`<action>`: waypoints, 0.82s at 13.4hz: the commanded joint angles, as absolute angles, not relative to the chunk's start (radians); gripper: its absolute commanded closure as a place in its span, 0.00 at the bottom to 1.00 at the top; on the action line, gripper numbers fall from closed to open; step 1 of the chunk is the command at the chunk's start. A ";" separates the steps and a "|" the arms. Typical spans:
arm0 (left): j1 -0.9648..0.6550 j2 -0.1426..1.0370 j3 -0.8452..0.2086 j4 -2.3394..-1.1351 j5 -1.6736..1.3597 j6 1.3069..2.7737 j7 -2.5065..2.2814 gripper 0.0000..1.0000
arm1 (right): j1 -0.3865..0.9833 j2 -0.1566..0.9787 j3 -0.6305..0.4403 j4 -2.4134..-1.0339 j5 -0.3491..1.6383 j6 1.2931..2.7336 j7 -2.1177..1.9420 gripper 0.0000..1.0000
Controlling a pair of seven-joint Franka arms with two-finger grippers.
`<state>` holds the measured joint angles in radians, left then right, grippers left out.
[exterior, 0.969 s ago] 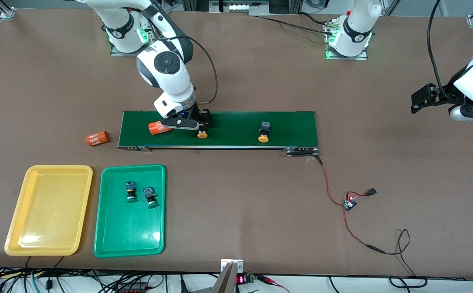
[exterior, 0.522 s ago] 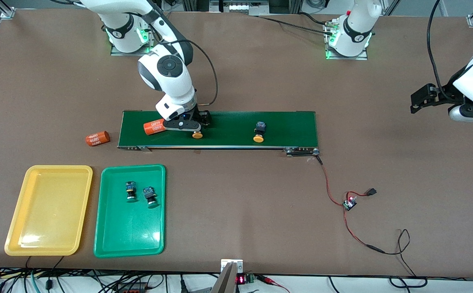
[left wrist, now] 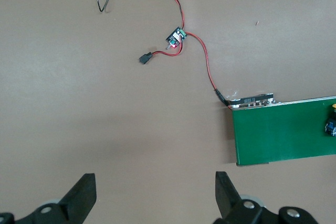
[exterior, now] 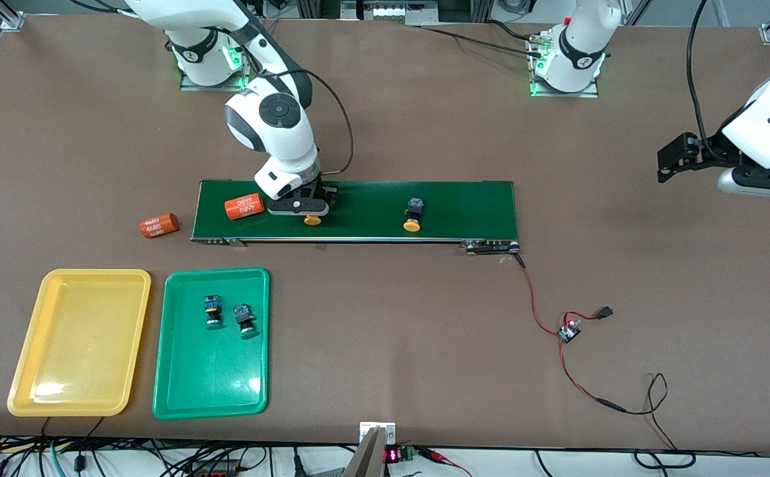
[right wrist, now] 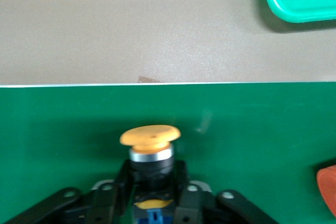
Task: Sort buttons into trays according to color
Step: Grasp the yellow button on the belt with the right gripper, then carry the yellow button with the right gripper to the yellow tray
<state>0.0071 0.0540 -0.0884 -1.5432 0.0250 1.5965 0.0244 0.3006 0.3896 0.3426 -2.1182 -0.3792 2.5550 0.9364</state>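
The right gripper (exterior: 304,211) was seen low on the dark-green conveyor belt (exterior: 464,199), toward the right arm's end of it, its fingers (right wrist: 118,184) closed on the black body of an orange-capped button (right wrist: 150,141). That button's cap pointed toward the front camera, with the body clamped between the pads. An orange cylinder with white numbers (exterior: 244,206) lay on the belt just beside the gripper; a second orange cylinder (exterior: 159,226) lay on the table off the belt's end.

A second orange-capped button (exterior: 412,214) was lying on the belt near its middle, well apart from the gripper, untouched.

The green tray (exterior: 179,391) was placed nearer the front camera than the belt; two green-capped buttons were resting in it, side by side: one (exterior: 212,312) and the other (exterior: 244,320) just beside it. The yellow tray (exterior: 80,344) was set right beside the green tray, at the right arm's end of the table, with no button in it.

The left gripper (left wrist: 155,195) was held up in the air with jaws spread wide, nothing between them, over bare table (exterior: 623,265) past the belt's end at the left arm's side; the left arm was waiting. A small circuit board with red wires (exterior: 569,332) was noted on the table near that end of the belt.
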 commanded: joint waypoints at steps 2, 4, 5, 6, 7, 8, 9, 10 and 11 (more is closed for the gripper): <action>0.015 0.057 -0.089 -1.519 0.011 1.572 0.035 0.00 | 0.278 0.388 0.348 -2.109 -0.402 2.559 0.908 1.00; 0.015 0.057 -0.089 -1.519 0.011 1.572 0.035 0.00 | 0.244 0.371 0.345 -2.088 -0.399 2.533 0.839 1.00; 0.015 0.057 -0.089 -1.517 0.011 1.572 0.035 0.00 | 0.224 0.361 0.345 -2.065 -0.394 2.486 0.798 1.00; 0.014 0.057 -0.089 -1.517 0.011 1.572 0.035 0.00 | 0.213 0.359 0.345 -2.022 -0.388 2.414 0.755 1.00; 0.014 0.057 -0.089 -1.517 0.011 1.572 0.037 0.00 | 0.197 0.364 0.344 -1.970 -0.385 2.331 0.717 1.00; 0.014 0.057 -0.089 -1.517 0.011 1.572 0.037 0.00 | 0.178 0.371 0.344 -1.920 -0.380 2.262 0.657 1.00; 0.014 0.057 -0.089 -1.517 0.011 1.572 0.037 0.00 | 0.152 0.374 0.334 -1.883 -0.355 2.214 0.573 1.00; 0.014 0.057 -0.089 -1.517 0.011 1.572 0.037 0.00 | 0.135 0.374 0.309 -1.862 -0.315 2.201 0.481 1.00; 0.014 0.057 -0.089 -1.517 0.011 1.572 0.037 0.00 | 0.123 0.374 0.269 -1.853 -0.281 2.200 0.384 1.00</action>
<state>0.0088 0.0540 -0.0874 -1.5412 0.0250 1.5964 0.0244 0.1537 0.3682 0.3080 -1.8901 -0.3358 2.2308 0.5372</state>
